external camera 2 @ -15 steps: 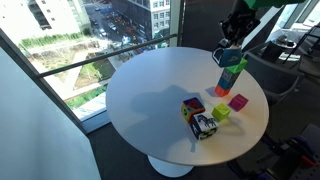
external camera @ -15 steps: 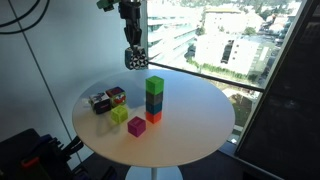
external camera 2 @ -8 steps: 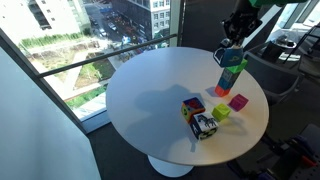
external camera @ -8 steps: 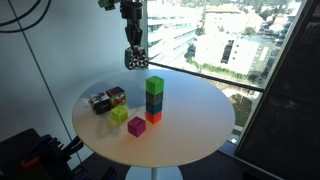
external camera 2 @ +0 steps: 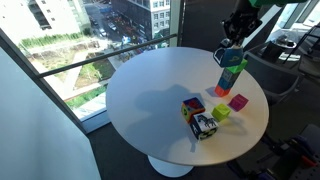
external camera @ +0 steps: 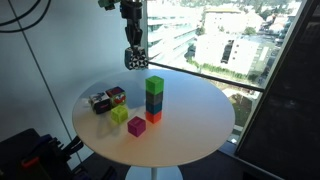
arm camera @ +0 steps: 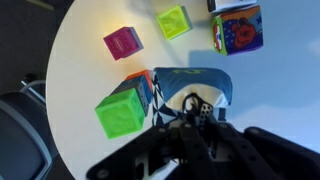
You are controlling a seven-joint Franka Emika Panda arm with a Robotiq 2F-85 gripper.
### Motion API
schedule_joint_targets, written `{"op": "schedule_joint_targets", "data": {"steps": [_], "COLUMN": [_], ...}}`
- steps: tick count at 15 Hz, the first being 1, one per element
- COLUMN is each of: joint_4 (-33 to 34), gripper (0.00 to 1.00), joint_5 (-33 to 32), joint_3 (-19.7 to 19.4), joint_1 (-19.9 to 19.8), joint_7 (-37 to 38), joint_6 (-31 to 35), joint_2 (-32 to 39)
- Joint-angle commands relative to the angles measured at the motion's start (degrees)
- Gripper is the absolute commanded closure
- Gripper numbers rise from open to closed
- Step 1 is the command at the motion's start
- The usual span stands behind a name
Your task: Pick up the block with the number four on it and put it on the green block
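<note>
My gripper [external camera: 133, 52] is shut on the block with the number four [external camera: 132, 61], a black-and-white speckled cube, and holds it in the air above the far side of the table. The green block [external camera: 155, 85] tops a stack over a dark grey cube, a teal cube [external camera: 154, 102] and an orange cube [external camera: 153, 116]. The held block is to the left of the green block and higher than it. In the wrist view the speckled block [arm camera: 178, 102] shows between the jaws, with the green block [arm camera: 121, 111] just beside it below. In an exterior view the gripper [external camera 2: 229, 45] hangs close above the green block [external camera 2: 234, 62].
On the round white table [external camera: 190, 125] stand a magenta cube [external camera: 137, 126], a yellow-lime cube [external camera: 120, 114], a multicoloured red-and-dark cube [external camera: 116, 97] and a dark patterned cube [external camera: 99, 102]. A window with a railing runs behind the table.
</note>
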Motion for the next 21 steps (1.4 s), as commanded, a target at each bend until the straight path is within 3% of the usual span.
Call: {"op": "schedule_joint_targets", "data": {"steps": [1, 12, 21], "joint_4": [0.5, 4.3, 7.7], "gripper": [0.95, 0.95, 0.95], "joint_5": [0.1, 1.4, 4.2], "joint_3": [0.1, -1.1, -2.7], "joint_1": [-0.2, -1.1, -2.8], "joint_7": [-0.1, -2.4, -9.1], "joint_6": [-0.2, -1.7, -2.0], "joint_2": [0.1, 1.8, 4.7]}}
